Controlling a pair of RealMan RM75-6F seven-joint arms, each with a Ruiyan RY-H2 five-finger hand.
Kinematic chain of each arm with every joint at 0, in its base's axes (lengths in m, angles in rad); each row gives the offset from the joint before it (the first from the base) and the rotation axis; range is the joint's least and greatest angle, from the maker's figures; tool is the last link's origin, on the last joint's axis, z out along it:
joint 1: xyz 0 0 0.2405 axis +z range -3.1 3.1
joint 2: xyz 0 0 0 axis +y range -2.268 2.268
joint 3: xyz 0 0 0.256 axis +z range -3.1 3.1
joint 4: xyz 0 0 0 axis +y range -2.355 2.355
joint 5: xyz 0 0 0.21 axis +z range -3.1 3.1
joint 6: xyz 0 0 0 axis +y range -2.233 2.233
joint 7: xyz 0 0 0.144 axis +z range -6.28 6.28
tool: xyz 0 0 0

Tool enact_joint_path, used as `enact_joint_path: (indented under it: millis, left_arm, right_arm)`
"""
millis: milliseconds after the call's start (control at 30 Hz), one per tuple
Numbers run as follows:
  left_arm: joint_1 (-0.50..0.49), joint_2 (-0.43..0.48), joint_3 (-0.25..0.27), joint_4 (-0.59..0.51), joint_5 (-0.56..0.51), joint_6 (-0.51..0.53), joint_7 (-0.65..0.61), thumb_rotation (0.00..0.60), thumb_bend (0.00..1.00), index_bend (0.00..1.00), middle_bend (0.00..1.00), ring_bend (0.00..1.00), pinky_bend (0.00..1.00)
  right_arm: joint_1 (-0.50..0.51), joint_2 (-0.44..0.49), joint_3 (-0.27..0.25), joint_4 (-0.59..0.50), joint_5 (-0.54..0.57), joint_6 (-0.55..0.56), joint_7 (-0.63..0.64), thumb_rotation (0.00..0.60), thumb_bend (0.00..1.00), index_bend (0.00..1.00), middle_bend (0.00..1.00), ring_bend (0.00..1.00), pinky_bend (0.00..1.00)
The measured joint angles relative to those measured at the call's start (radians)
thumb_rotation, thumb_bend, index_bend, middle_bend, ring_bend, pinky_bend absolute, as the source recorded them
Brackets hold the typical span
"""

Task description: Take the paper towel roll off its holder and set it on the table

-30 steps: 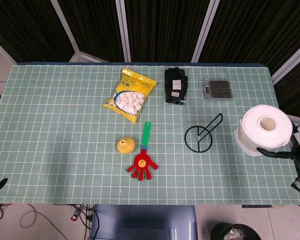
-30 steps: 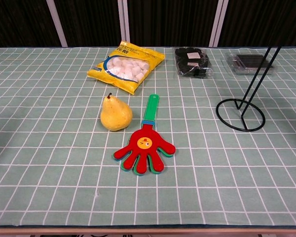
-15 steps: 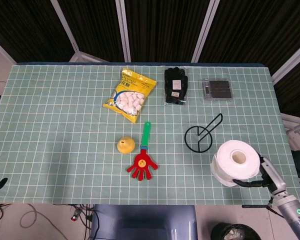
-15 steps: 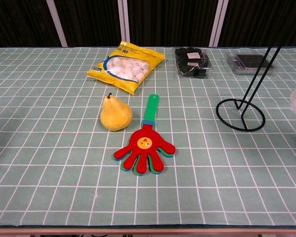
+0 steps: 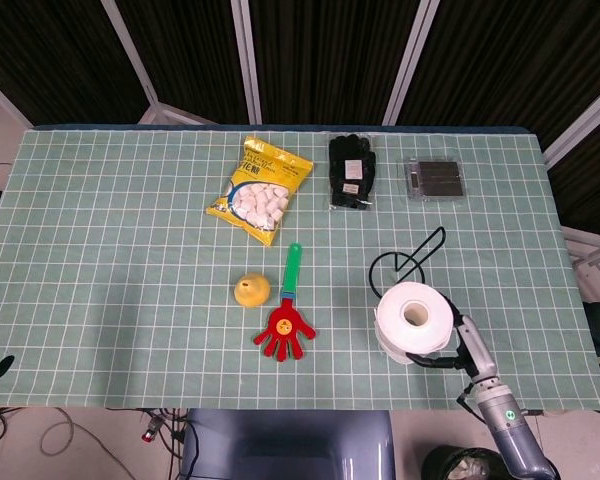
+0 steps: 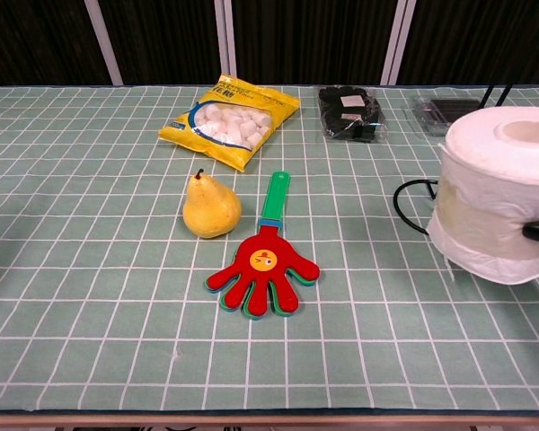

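On the table (image 5: 100,250), left to right: a yellow bag (image 5: 258,189) at the far side, with a pear (image 5: 251,290) and a red clapper (image 5: 285,322) nearer the front; then black gloves (image 5: 351,171) and a dark box (image 5: 436,179) along the far edge. Right of centre stands the wire holder (image 5: 405,270), bare, and just in front of it the roll (image 5: 414,322) is held upright, off the holder, above the table. The right hand (image 5: 467,345) grips the roll from the right, fingers wrapped around its side; the left hand's fingertips show at the left edge.
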Motion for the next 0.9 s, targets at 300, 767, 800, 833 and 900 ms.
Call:
enact_joint_path:
  millis: [300,767,800,833,900]
  left_arm:
    - [-0.003,-0.004,0.001,-0.002,-0.003,-0.006,0.014,0.600,0.12,0.14,0.00,0.00,0.00]
    - [-0.002,-0.001,0.000,-0.001,-0.005,-0.005,0.007,0.600,0.12,0.14,0.00,0.00,0.00]
    - [-0.002,0.000,0.000,-0.002,-0.005,-0.007,0.007,0.600,0.12,0.14,0.00,0.00,0.00]
    - [-0.002,0.000,0.001,-0.002,-0.005,-0.008,0.008,0.600,0.12,0.14,0.00,0.00,0.00]
    - [-0.003,-0.001,0.002,-0.003,-0.003,-0.008,0.010,0.600,0.12,0.14,0.00,0.00,0.00]
  right_arm:
    - [0.017,-0.063,-0.033,0.073,0.047,-0.012,0.002,0.600,0.00,0.19,0.20,0.16,0.00]
    - [0.038,-0.105,-0.059,0.095,0.108,-0.059,-0.062,0.600,0.00,0.09,0.08,0.00,0.00]
    - [0.040,-0.102,-0.061,0.094,0.109,-0.065,-0.064,0.600,0.00,0.06,0.05,0.00,0.00]
    - [0.044,-0.096,-0.064,0.091,0.111,-0.074,-0.065,0.600,0.00,0.02,0.02,0.00,0.00]
    - [0.050,-0.082,-0.071,0.086,0.108,-0.088,-0.067,0.600,0.00,0.00,0.00,0.00,0.00]
